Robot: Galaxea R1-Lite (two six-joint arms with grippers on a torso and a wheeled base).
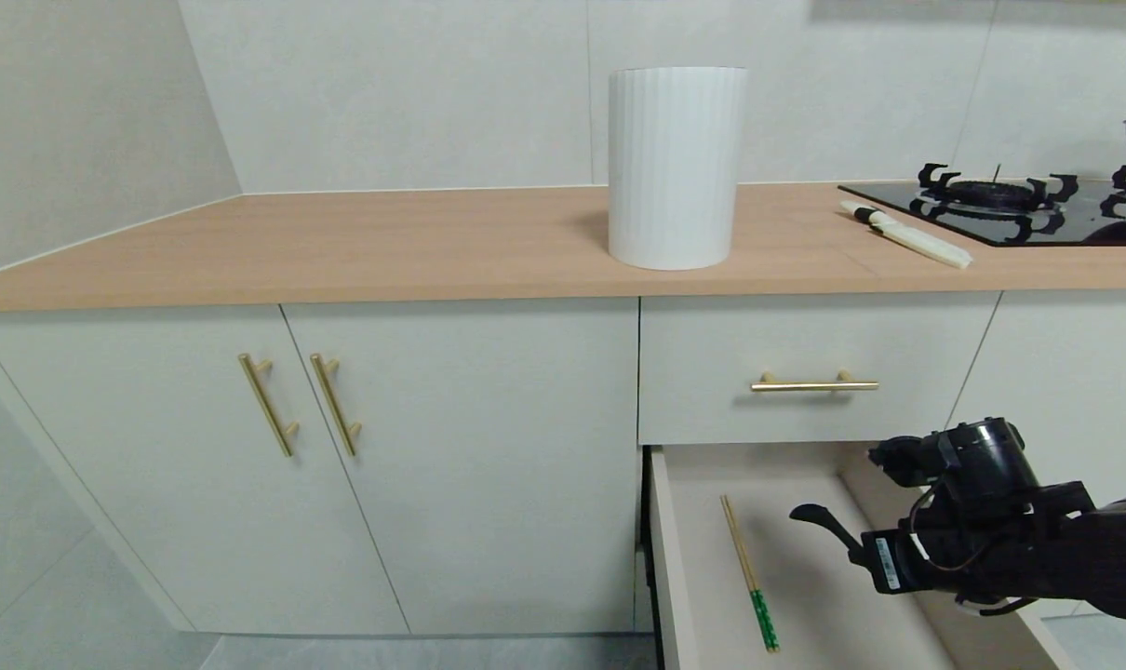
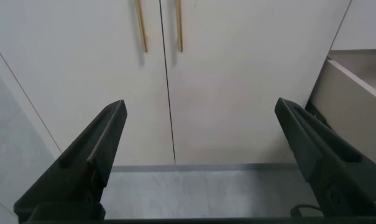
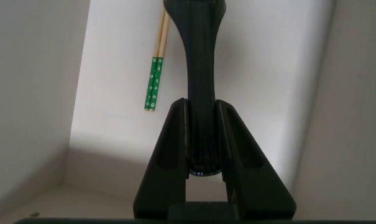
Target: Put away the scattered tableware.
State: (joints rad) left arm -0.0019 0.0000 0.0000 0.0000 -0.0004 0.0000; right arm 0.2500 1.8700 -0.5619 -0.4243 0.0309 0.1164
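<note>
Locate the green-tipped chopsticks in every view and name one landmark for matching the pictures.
Head view: the chopsticks lie on the open drawer's floor near its left wall, left of the black utensil.
Right wrist view: they lie on the drawer floor beside the black utensil clamped in the right gripper.
Left wrist view: faces the cabinet doors, outside the drawer.
Shared landmark: the open drawer, its side wall edging the left wrist view.

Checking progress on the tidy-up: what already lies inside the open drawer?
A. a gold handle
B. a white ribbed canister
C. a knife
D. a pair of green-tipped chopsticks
D: the green-tipped chopsticks lie on the floor of the open drawer, while the right gripper holds a black utensil over it.
</note>
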